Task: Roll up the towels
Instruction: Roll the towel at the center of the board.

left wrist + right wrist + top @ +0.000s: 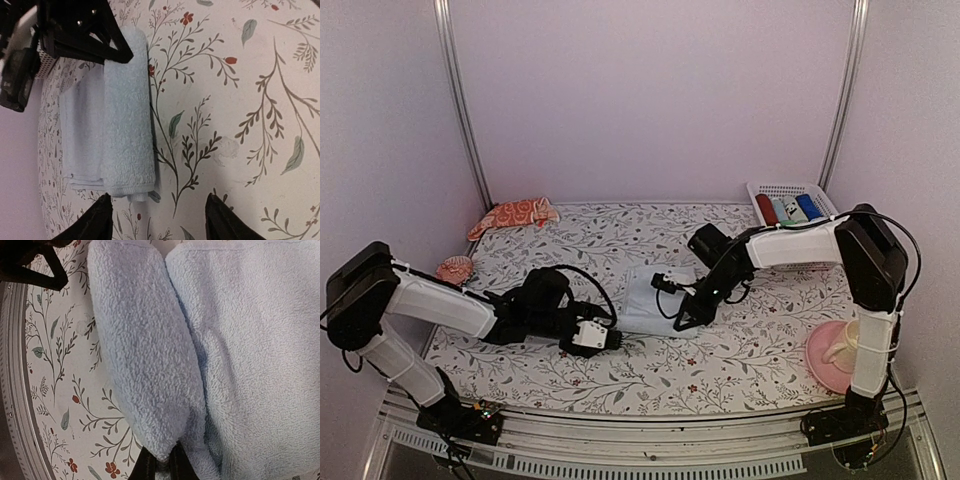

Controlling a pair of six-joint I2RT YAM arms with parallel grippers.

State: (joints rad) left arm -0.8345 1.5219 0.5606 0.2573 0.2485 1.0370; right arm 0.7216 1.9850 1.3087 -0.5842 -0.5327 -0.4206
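A: Right wrist, hazards?
B: Item: my right gripper (160,467), pinching one end of the blue towel (140,350), part-rolled. Pulling that end alone could cone the roll.
A: Left wrist?
B: Item: my left gripper (157,222), spread, empty, just off the other end; could snag it loose.
A: Top?
B: Blue towel central on floral-printed surface (750,350); orange towel (515,213) crumpled, back-left. Pale lilac walls (650,100), metal posts (460,100).

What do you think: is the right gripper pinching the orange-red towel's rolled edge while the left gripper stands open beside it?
No: the right wrist view shows the right gripper pinching the light blue towel by its rolled edge, not an orange-red one; the left gripper does stand open beside it.
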